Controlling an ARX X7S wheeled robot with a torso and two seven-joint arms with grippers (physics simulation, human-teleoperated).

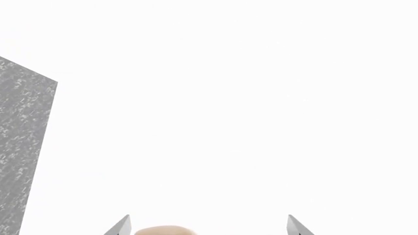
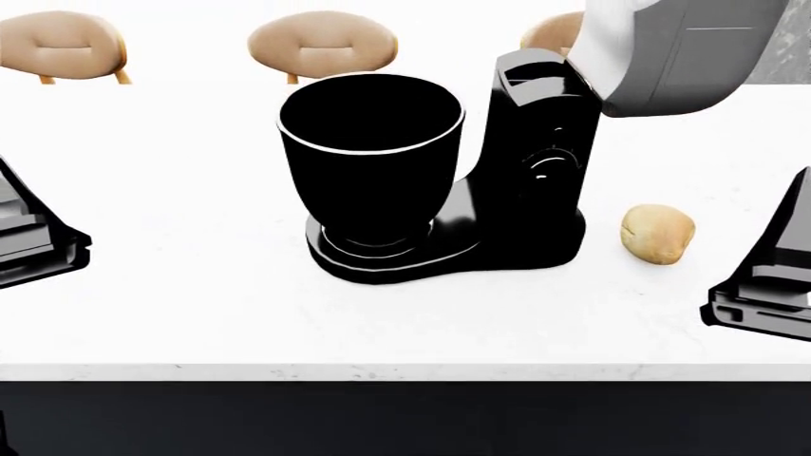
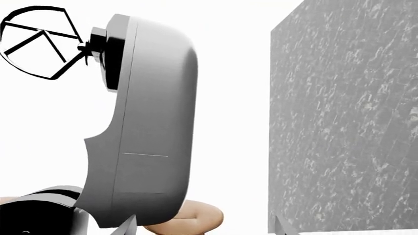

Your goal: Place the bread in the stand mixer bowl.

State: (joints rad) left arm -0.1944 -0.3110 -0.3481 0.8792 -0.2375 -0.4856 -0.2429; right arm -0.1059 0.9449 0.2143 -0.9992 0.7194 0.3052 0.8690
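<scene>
A: Head view: wide white marble surface [image 2: 190, 313] fills the frame, glossy black stand mixer bowl [image 2: 370, 161] just left of centre, seated on the mixer's base.

B: And the small oval golden-tan bread roll [image 2: 658, 234]?

A: Centre right, lying on the surface beside the mixer, outside the bowl.

B: End effectors?

A: Left end effector [image 1: 209, 226] and right end effector [image 3: 205, 226] each show spread fingertips, holding nothing.

Bright, overexposed, sharp renders; faint shadows

Two pincer fingertips [image 1: 121, 226] flank a tan rounded object [image 1: 165, 230]; speckled grey slab [image 1: 23, 147] nearby.
</scene>
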